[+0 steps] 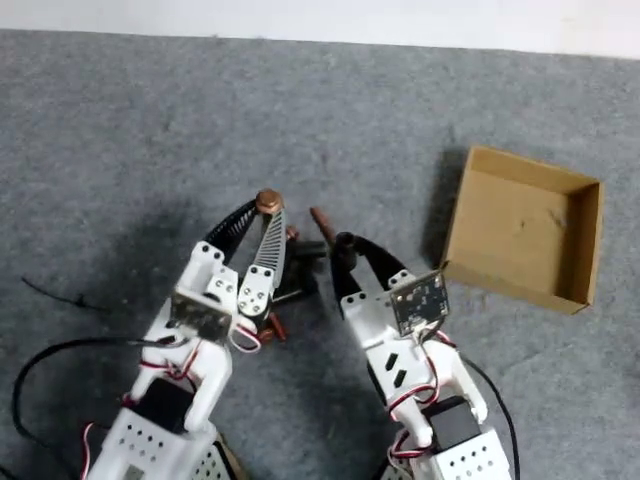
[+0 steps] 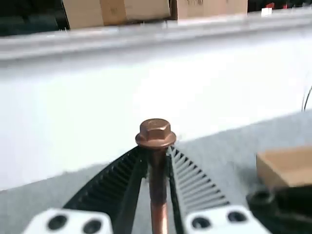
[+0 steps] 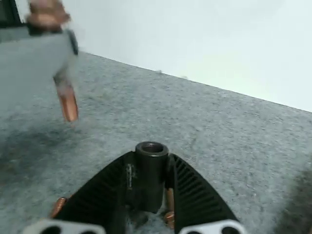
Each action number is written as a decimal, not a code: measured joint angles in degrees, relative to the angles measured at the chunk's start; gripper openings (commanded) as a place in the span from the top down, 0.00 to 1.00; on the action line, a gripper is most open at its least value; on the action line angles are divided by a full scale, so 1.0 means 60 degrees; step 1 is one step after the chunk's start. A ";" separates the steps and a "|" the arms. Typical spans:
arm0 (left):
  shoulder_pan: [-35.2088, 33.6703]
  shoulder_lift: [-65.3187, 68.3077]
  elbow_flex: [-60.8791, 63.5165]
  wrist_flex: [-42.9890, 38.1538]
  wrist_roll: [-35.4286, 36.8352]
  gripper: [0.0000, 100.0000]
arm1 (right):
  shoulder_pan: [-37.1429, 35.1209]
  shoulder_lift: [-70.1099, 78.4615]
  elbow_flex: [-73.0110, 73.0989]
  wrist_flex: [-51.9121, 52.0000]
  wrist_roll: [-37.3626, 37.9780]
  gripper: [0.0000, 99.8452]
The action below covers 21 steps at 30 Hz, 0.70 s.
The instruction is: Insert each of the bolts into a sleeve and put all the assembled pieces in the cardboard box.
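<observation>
In the left gripper, pinched tight between both fingers, a copper bolt. Standing straight, wide head just above the fingertips. In the right gripper, squeezed the same way, a black sleeve. Upright, round hole open at the top. Both parts up off the grey mat, close together but not touching. Down on the mat, right by the right gripper's tip, more copper bolts. Off on the right gripper's outer side, well apart, the cardboard box, open on top.
</observation>
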 measured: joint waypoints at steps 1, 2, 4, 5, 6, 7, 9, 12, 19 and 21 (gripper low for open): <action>0.0000 -0.0278 -0.0029 0.0190 0.0337 0.99 | -0.0088 0.0000 0.0000 0.0000 0.0000 0.99; 0.0000 -0.0513 -0.0044 0.0381 0.0762 0.99 | -0.0220 0.0000 0.0000 0.0000 0.0000 0.99; 0.0000 -0.0718 -0.0044 0.0718 0.1949 0.99 | -0.0469 0.0000 0.0000 0.0000 0.0029 0.99; 0.0000 -0.0747 -0.0044 0.0777 0.2579 0.99 | -0.0586 0.0000 0.0000 0.0000 0.0176 0.99; 0.0000 -0.0747 -0.0044 0.0806 0.3165 0.99 | -0.0703 0.0000 0.0000 0.0000 0.0425 0.99; 0.0000 -0.0747 -0.0044 0.0806 0.3883 0.99 | -0.0806 0.0000 0.0000 0.0000 0.0703 0.99; 0.0000 -0.0747 -0.0044 0.0806 0.5216 0.99 | -0.0879 0.0000 0.0000 0.0000 0.1172 0.99; 0.0000 -0.0747 -0.0044 0.0791 0.6374 0.99 | -0.0923 0.0000 0.0000 0.0000 0.1451 0.99; 0.0161 -0.0762 -0.0044 0.0176 0.6652 0.99 | -0.0923 0.0000 0.0000 0.0000 0.1553 0.99; 0.0366 -0.0762 -0.0044 0.0161 0.6652 0.99 | -0.0923 0.0000 0.0000 0.0000 0.1553 0.99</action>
